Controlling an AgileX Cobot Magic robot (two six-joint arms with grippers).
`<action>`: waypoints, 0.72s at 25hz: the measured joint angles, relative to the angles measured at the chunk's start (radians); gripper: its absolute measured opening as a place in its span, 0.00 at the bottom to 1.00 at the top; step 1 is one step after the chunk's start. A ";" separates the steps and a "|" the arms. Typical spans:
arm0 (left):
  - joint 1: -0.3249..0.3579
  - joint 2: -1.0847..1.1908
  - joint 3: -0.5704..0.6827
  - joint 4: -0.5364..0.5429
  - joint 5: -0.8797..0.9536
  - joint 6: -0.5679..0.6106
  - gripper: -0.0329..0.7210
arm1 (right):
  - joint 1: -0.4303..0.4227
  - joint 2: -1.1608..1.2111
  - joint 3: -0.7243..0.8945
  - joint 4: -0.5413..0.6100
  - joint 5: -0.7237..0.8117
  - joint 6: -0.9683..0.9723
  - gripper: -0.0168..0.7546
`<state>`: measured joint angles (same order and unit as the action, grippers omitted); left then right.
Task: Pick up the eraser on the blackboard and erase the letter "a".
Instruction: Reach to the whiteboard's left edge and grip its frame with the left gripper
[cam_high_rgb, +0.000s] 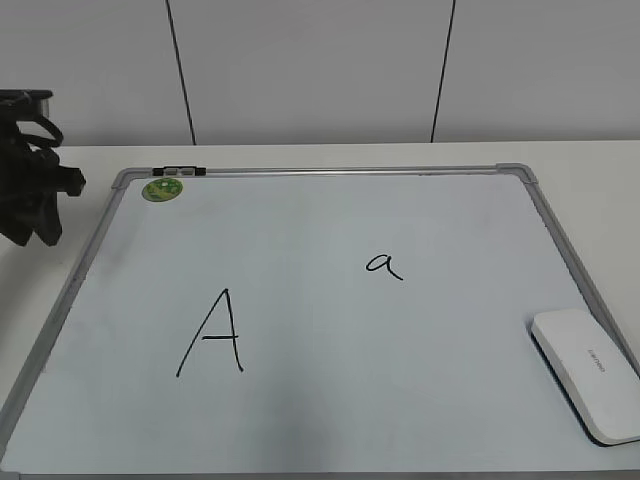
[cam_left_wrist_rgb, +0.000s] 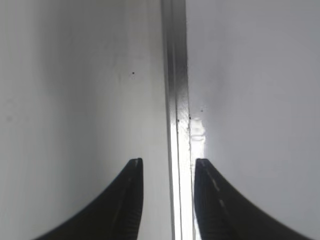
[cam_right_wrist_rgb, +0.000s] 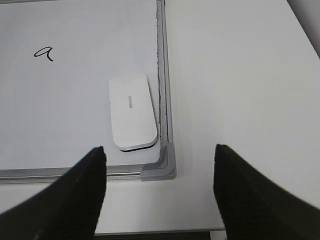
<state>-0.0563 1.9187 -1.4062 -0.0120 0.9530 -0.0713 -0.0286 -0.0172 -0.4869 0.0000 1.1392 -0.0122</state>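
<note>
From the exterior view I can only see part of the left arm, a dark mass at the left edge, and I cannot make out its fingers there; the right arm does not appear in that view at all. The eraser is cut off by the right edge of that picture, and the blackboard runs out past the bottom. The lettering on the eraser is too small for me to read. On my right wrist view the eraser lies flat in the board's near right corner, just beside the grey frame, its long axis running along that frame edge. The letter "a" sits well apart from it toward the board's middle; a large "A" and a green magnet lie farther left. The right gripper hangs back in front of the board's near edge, fingers spread wide and empty. The left gripper has its fingers parted on either side of a frame rail, holding nothing.
</note>
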 joint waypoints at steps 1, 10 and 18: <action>0.000 0.025 -0.010 0.000 0.000 0.000 0.38 | 0.000 0.000 0.000 0.000 0.000 0.000 0.67; 0.000 0.183 -0.032 -0.015 0.000 0.000 0.38 | 0.000 0.000 0.000 0.000 0.000 0.000 0.67; 0.000 0.210 -0.044 -0.021 -0.010 0.000 0.38 | 0.000 0.000 0.000 0.000 0.000 0.000 0.67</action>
<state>-0.0563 2.1287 -1.4505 -0.0335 0.9430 -0.0713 -0.0286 -0.0172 -0.4869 0.0000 1.1392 -0.0122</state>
